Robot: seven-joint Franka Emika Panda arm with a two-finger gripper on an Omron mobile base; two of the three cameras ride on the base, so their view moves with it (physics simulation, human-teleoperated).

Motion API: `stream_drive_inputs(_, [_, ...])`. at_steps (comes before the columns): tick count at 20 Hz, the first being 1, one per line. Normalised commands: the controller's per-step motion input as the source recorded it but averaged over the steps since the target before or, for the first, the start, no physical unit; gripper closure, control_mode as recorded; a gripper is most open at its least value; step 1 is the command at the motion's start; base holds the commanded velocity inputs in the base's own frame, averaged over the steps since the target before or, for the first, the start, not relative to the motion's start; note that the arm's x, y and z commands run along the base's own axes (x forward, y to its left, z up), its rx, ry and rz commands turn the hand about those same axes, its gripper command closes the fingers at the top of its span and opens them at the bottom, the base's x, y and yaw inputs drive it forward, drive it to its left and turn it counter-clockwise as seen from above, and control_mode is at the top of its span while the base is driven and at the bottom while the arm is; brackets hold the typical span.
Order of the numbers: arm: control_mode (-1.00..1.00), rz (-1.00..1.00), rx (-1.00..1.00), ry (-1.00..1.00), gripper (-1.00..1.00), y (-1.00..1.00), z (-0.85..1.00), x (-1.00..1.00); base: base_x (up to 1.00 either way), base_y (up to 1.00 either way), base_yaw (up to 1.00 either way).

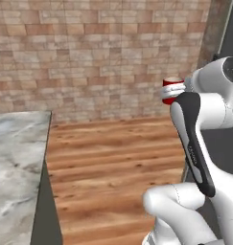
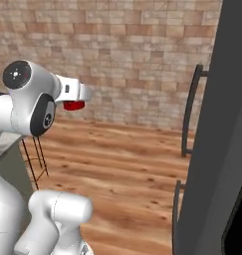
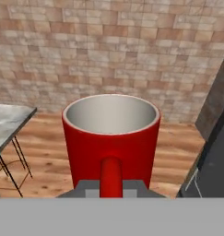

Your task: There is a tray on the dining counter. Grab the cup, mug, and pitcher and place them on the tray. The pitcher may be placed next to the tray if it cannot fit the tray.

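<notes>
Tan brick wall point(image 1: 99, 52) behind, wood-plank floor point(image 1: 113, 162) below. Marbled dining counter point(image 1: 17, 167) at left of the left base view, edge-on, with its dark side face point(image 3: 12, 166) beneath. Dark cabinet point(image 2: 217, 149) at right. Gripper point(image 3: 111, 186) clamped tight on the handle of the red mug point(image 3: 111, 138), held upright, high above the floor, well clear of the counter.

The mug point(image 3: 111, 138) sits upright in the gripper point(image 3: 111, 186), directly ahead of it, its handle turned back toward the hand and its open mouth up. Well beyond the mug stands the brick wall point(image 3: 109, 50). Below and to the gripper's left lies a corner of the dining counter point(image 3: 7, 122), with stool legs point(image 3: 12, 168) under it. The wooden floor point(image 1: 113, 162) spreads beneath. To the gripper's right rises a tall cabinet point(image 2: 217, 149).
</notes>
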Motion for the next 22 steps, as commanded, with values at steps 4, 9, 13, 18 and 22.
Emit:
stream_drive_inputs(4, [1.00,0.00,0.00,0.00,1.00,0.00,0.00,0.00,1.00,-0.53,0.10])
stream_drive_inputs(9, [1.00,0.00,0.00,0.00,1.00,0.00,0.00,0.00,1.00,-0.56,0.10])
stream_drive_inputs(13, [1.00,0.00,0.00,0.00,1.00,0.00,0.00,0.00,1.00,-0.53,0.14])
stream_drive_inputs(18, [1.00,0.00,0.00,0.00,1.00,0.00,0.00,0.00,1.00,-0.48,0.16])
stream_drive_inputs(22, [1.00,0.00,0.00,0.00,1.00,0.00,0.00,0.00,1.00,-0.39,0.23])
